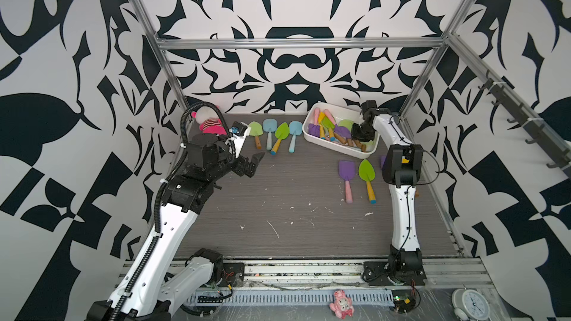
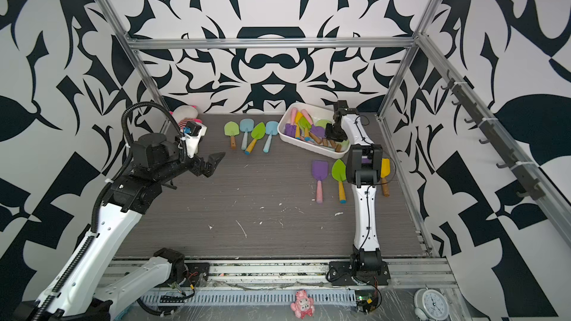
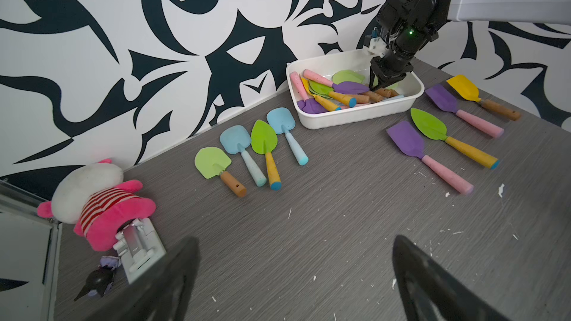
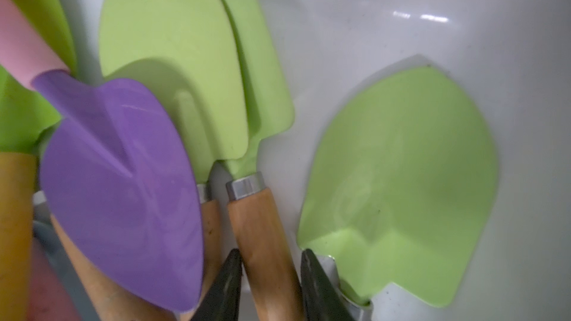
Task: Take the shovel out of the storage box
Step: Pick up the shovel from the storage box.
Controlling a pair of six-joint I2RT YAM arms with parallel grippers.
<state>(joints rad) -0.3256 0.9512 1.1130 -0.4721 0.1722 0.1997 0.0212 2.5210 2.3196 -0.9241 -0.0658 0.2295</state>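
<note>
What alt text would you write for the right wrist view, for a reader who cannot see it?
The right gripper straddles the wooden handle of a pale green shovel in the white storage box, a purple shovel alongside.

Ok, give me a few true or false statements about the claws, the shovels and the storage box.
The left claw holds a shovel. False: it is open and empty above the table.
The right claw straddles a wooden handle inside the storage box. True.
A row of four shovels lies on the table. True.
The storage box is empty. False: several shovels lie in it.
</note>
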